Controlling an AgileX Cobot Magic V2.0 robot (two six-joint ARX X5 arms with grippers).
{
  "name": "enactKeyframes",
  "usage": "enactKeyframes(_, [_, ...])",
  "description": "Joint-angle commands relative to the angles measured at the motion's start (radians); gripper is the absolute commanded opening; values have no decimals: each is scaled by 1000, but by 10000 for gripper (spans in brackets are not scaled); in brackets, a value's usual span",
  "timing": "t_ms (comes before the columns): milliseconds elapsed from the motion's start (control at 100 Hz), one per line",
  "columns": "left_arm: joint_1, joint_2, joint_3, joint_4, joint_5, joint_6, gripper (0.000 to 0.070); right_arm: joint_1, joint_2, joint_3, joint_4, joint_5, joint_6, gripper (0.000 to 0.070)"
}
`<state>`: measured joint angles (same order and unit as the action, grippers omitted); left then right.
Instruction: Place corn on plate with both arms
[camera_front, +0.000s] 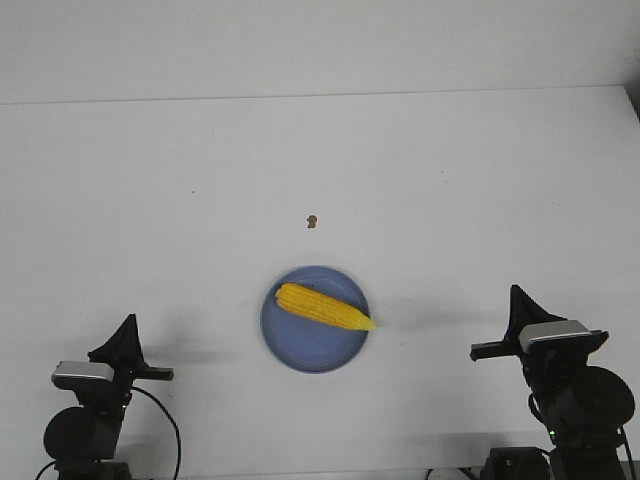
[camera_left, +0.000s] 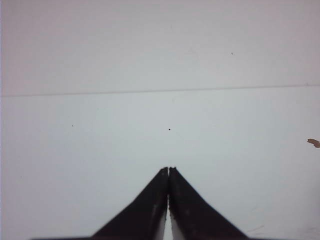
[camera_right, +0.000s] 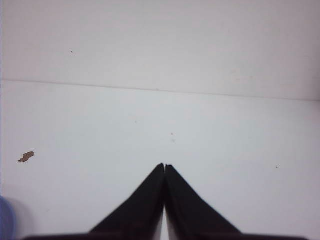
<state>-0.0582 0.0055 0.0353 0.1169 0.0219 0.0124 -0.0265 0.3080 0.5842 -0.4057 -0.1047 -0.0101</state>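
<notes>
The yellow corn (camera_front: 322, 307) lies across the round periwinkle-blue plate (camera_front: 300, 350), its pointed tip just over the plate's right rim. My left gripper (camera_front: 128, 322) sits far to the plate's left, near the table's front edge, shut and empty. In the left wrist view that gripper (camera_left: 169, 169) has its black tips pressed together over bare table. My right gripper (camera_front: 515, 291) is off to the plate's right, also shut and empty. The right wrist view shows this gripper (camera_right: 164, 165) with its tips meeting, and a sliver of the plate (camera_right: 6, 220) at the frame's edge.
A tiny brown speck (camera_front: 312, 221) lies on the white table beyond the plate; it also shows as the speck (camera_left: 313, 143) in the left wrist view and the speck (camera_right: 26, 157) in the right wrist view. The table's far edge (camera_front: 320, 95) meets a pale wall.
</notes>
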Motion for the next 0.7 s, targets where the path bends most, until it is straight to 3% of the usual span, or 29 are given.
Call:
enactKeyframes(0, [11, -3, 2, 17, -5, 2, 6, 1, 0, 4, 10, 1, 10, 2])
enactKeyframes(690, [32, -2, -21, 65, -3, -5, 6, 1, 0, 4, 10, 1, 10, 2])
